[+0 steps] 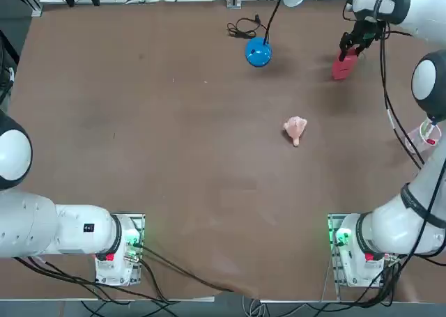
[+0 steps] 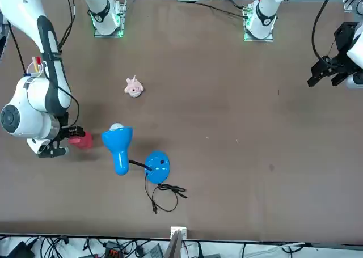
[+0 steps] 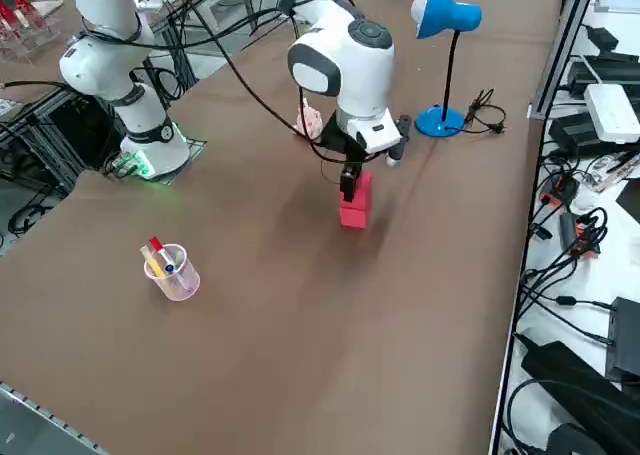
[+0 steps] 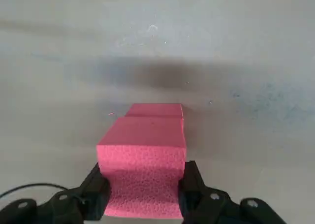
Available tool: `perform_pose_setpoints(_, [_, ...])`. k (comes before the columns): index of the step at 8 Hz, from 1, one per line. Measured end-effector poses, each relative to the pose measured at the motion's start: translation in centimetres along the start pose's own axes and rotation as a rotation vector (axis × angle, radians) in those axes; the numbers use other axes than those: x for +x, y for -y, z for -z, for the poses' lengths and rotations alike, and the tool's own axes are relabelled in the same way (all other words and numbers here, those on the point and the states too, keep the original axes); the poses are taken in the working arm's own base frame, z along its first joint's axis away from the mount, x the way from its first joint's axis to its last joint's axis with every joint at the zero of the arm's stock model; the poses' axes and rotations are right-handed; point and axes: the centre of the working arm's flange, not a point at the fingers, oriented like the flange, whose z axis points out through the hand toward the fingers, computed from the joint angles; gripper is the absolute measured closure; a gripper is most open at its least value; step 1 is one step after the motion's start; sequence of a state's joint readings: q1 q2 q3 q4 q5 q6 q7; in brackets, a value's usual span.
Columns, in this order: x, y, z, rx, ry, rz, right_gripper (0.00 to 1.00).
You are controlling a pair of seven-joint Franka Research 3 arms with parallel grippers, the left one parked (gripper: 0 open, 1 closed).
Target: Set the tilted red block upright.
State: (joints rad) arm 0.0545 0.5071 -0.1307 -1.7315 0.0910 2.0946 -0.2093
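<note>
Top view, left to right. Brown table [image 1: 139, 157] fills the frame. Upper middle: blue lamp base [image 1: 258, 52] with a black cord looped just above it. Centre-right: pale pink toy [image 1: 295, 129], lying alone, well apart from everything else. Upper right: red block [image 1: 343, 66] with the right gripper [image 1: 350, 45] clamped on its top end; the black fingers pinch it from both sides.

Front view. Far left, mid-height: right gripper [image 2: 67, 140] beside the large white wrist housing, red block [image 2: 83, 140] showing just to its right. Blue lamp [image 2: 118, 147] stands next, close to the block but not touching it. Pink toy [image 2: 134, 87] sits above these, toward the upper left.

Right side view. Lower left: clear cup [image 3: 176, 272] holding pens, well apart from the block. Centre: red block [image 3: 355, 203] held in the air above the table, upper end gripped by the right gripper [image 3: 349, 182], which points down. Whether it is fully upright I cannot tell from here.

Wrist view: fingers [image 4: 93, 189] pressed against both flanks of the red block [image 4: 142, 155], whose far end hangs clear of the table surface.
</note>
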Motion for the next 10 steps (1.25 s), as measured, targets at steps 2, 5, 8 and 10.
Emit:
perform_pose_setpoints(2, [-0.03,-0.15,-0.12,0.0,0.002,-0.003,0.29])
perform_pose_setpoints(5, [-0.05,-0.32,-0.37,0.0,0.006,-0.006,0.29])
perform_pose_setpoints(8, [-0.03,-0.15,-0.39,0.0,0.006,-0.004,0.26])
perform_pose_setpoints(10, [-0.02,-0.03,-0.46,0.0,0.008,-0.001,0.03])
